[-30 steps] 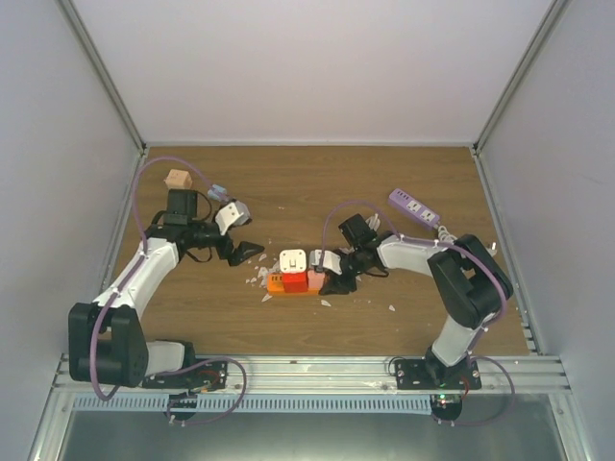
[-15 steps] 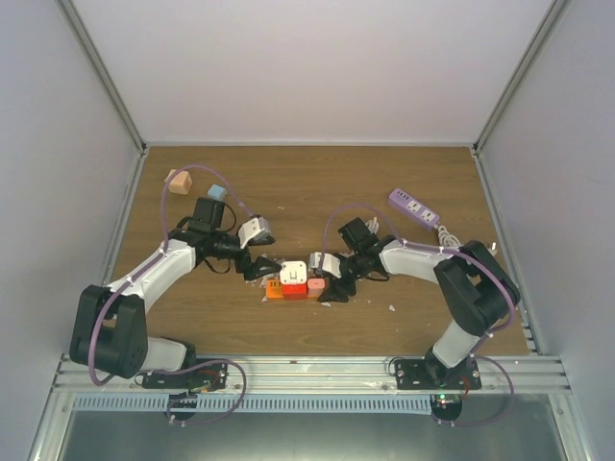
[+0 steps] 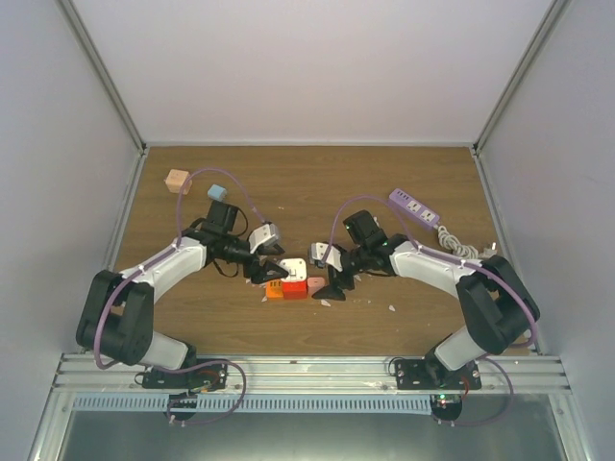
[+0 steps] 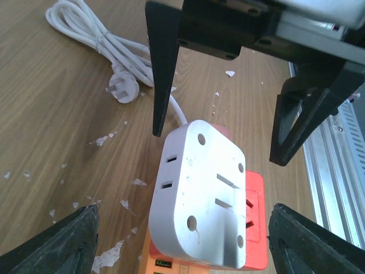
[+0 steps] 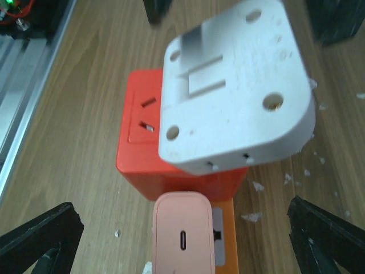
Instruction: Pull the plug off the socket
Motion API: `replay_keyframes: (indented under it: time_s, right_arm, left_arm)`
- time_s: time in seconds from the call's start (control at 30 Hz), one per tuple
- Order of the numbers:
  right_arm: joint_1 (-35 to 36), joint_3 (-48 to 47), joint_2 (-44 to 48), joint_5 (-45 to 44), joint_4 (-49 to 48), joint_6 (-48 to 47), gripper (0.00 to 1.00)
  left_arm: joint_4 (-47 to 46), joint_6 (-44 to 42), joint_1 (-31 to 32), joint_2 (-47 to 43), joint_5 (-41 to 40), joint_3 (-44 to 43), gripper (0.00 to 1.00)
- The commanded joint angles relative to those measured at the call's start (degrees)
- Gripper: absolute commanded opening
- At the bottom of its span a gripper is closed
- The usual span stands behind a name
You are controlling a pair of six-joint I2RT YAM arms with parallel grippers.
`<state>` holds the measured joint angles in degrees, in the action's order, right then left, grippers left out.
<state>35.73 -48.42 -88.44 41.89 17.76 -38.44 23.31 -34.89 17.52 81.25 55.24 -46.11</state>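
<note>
The white squarish plug sits in the red block at the middle of the short orange socket near the table's middle. A pink charger is plugged in beside it. My left gripper is open at the plug's left side. In the left wrist view its fingers straddle the plug and socket, with gaps on both sides. My right gripper is open on the right. In the right wrist view its fingers stand wide of the pink charger, with the plug and socket beyond.
A tan cube and a light-blue cube lie at the back left. A purple power strip with a white cable lies at the back right. White flecks litter the wood. A metal rail runs along the front.
My left arm has swung right and down until its jaws are just left of the plug. My right gripper has opened wide at the pink charger's end of the socket.
</note>
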Motion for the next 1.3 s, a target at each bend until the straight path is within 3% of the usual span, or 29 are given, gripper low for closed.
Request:
replay_keyframes:
  time_s: [0.0, 0.7, 0.77, 0.9, 0.97, 1.27]
  right_arm:
    - [0.74, -0.87, 0.98, 5.83, -4.47, 2.40, 1.00]
    - [4.69, -1.76, -4.12, 4.45, -8.70, 3.63, 0.99]
    - [4.70, -1.72, -4.55, 4.35, -9.16, 3.55, 0.98]
    - [4.68, -1.77, -5.12, 4.36, -10.51, 3.37, 0.98]
    - [4.72, -1.85, -5.52, 4.65, -11.06, 3.32, 0.97]
    - [4.66, -2.26, -7.39, 5.31, -11.95, 3.48, 0.93]
  left_arm:
    - [-1.63, 0.35, 1.58, 1.86, 0.47, -2.05, 0.80]
    - [-0.11, -2.79, 4.28, -3.34, 1.48, 0.81, 0.69]
    - [-1.34, -1.95, 4.21, -3.17, 0.45, 1.05, 0.72]
    - [-4.75, 0.66, 4.19, -2.76, -3.67, 1.70, 0.94]
    - [-5.26, 1.04, 4.20, -1.98, -3.99, 1.66, 0.99]
    - [-1.73, -0.76, 4.30, 1.65, -0.21, 0.05, 0.93]
